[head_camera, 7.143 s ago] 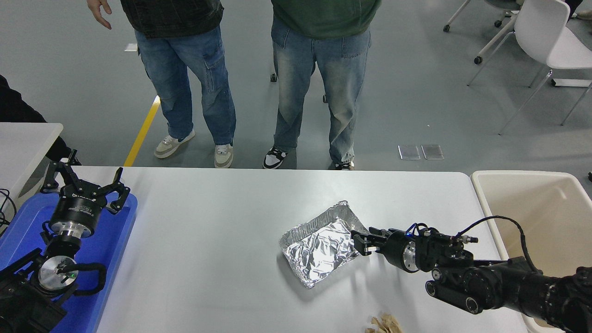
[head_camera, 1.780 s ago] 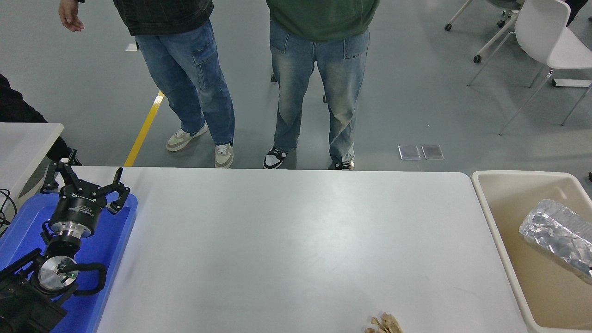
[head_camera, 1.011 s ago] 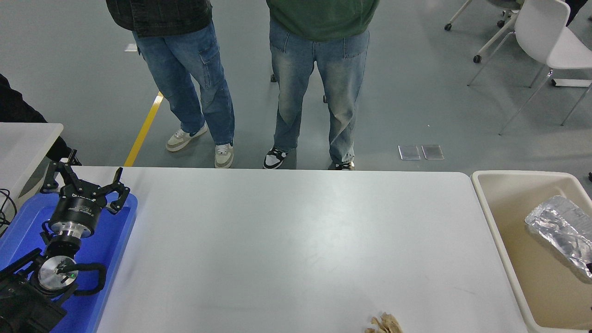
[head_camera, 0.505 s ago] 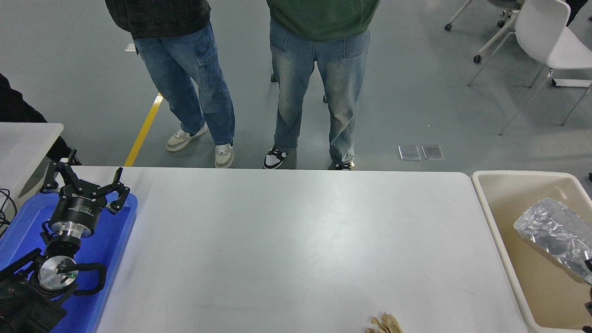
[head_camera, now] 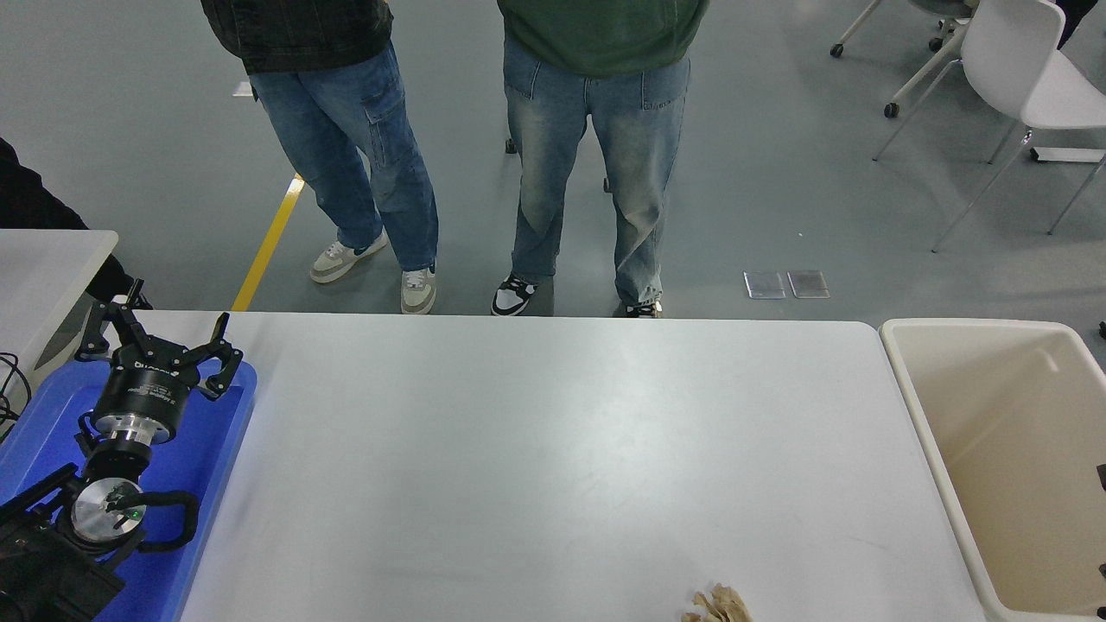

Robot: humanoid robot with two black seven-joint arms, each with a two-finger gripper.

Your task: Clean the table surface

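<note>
table surface (head_camera: 553, 449) smooth, matte white-grey

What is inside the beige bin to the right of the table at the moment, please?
The beige bin shows only its bare inner walls and floor; nothing lies in the visible part. Its right and lower portions run out of the picture, so anything there cannot be seen.

Crumpled brown scrap (head_camera: 718, 604) on the table surface (head_camera: 553, 449)

I count one table surface (head_camera: 553, 449), one blue tray (head_camera: 203, 466), one beige bin (head_camera: 994, 406), one crumpled brown scrap (head_camera: 719, 605), two standing persons (head_camera: 346, 130) and one white chair (head_camera: 1020, 69).
</note>
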